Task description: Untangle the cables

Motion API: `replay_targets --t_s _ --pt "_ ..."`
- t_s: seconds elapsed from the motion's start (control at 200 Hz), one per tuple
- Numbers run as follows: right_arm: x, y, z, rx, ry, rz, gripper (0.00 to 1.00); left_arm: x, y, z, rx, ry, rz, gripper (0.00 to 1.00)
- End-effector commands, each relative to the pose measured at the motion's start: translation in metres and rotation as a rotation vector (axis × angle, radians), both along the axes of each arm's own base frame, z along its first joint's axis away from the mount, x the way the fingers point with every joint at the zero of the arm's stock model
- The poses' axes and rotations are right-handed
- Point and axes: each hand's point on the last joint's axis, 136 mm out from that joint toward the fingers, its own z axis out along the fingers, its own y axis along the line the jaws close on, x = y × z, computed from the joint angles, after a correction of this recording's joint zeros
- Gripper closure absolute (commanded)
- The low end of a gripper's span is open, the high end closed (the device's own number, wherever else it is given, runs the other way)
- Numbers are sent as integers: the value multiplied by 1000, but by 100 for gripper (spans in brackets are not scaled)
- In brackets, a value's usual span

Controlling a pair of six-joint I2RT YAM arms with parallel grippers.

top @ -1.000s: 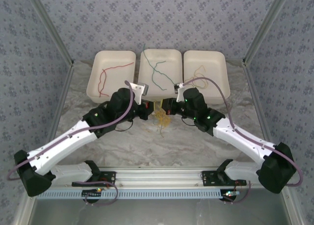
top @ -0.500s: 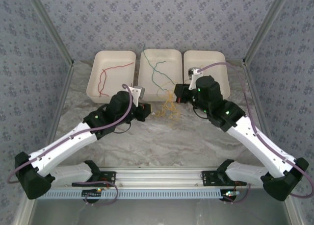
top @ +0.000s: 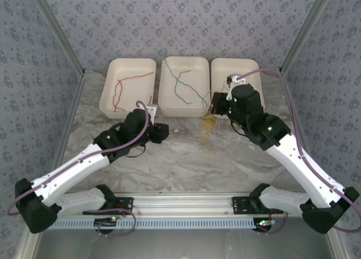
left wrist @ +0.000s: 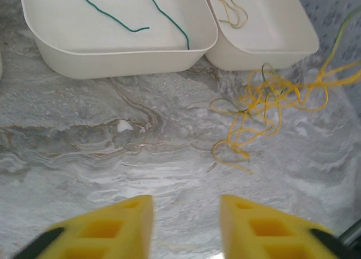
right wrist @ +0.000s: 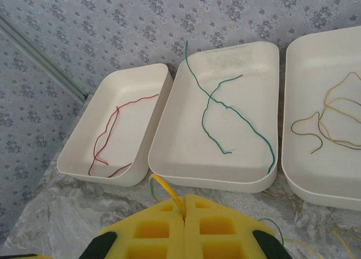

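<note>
- Left gripper (left wrist: pixel 185 205): jaws released, a clear gap with bare bench (left wrist: pixel 101 157) showing through, nothing held.
- Right gripper (right wrist: pixel 185 209): jaws clenched, with a yellow strand (right wrist: pixel 168 189) pinched in the seam between the pads. A bit of green seems to run alongside it.
- What's left to sort is the tangle (left wrist: pixel 248 108), mostly yellow with a little green in it, hanging from the right gripper above the bench, just in front of the middle tray (top: pixel 169 111) and right tray (top: pixel 251 67).
- Already sorted: 2 red cables (top: pixel 118 92) in the left tray (top: pixel 107 98), green cables (top: pixel 183 87) in the middle tray, yellow cables (right wrist: pixel 333 109) in the right tray.
- The key bit: from the left jaws the tangle sits ahead and off to the right, well apart. It's stretched out towards the right gripper, which is the nearer arm.
- My guess is the left arm needs to reach forward and right to pin the near loops while the right pulls its strand free.
</note>
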Motion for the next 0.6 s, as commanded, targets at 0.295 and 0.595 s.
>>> replay_targets --t_s 0.295,0.595 --pt "-29 12 49 28 -79 184 100 8 -67 91 -371 -197 -94 33" --pt "-35 33 32 11 -19 326 100 -5 -105 137 -348 -277 -314 30"
